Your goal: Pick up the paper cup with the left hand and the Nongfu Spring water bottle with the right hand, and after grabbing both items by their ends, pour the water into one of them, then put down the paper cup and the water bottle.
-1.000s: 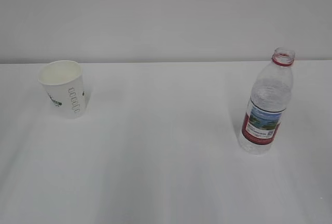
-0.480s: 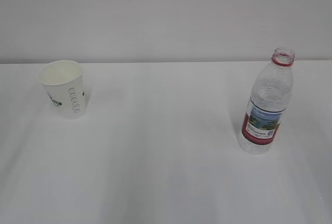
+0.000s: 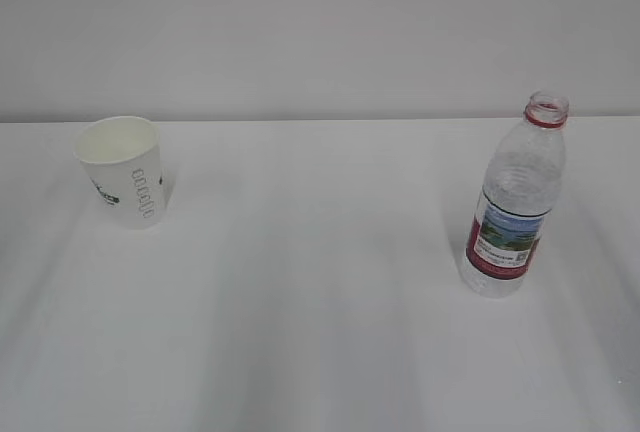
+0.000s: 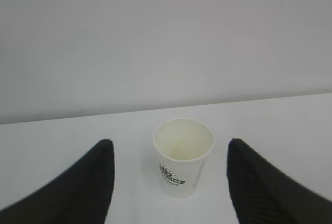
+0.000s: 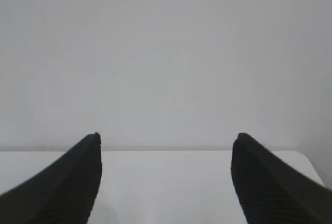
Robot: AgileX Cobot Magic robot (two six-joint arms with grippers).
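While your left gripper [image 4: 168, 182] sits spread apart short of the cup [image 3: 124, 170], cup upright on the table [image 3: 320, 302], bottle [image 3: 514, 202] upright far right of the cup, your right gripper [image 5: 166, 182] spread apart, gripping nothing.

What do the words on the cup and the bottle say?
Paper cup: grey letters run sideways up its wall, too blurred to read.
Paper cup, dark logo lower on its wall: too small to read.
Water bottle, red label with a landscape picture: its small print cannot be read.
No other words in view.
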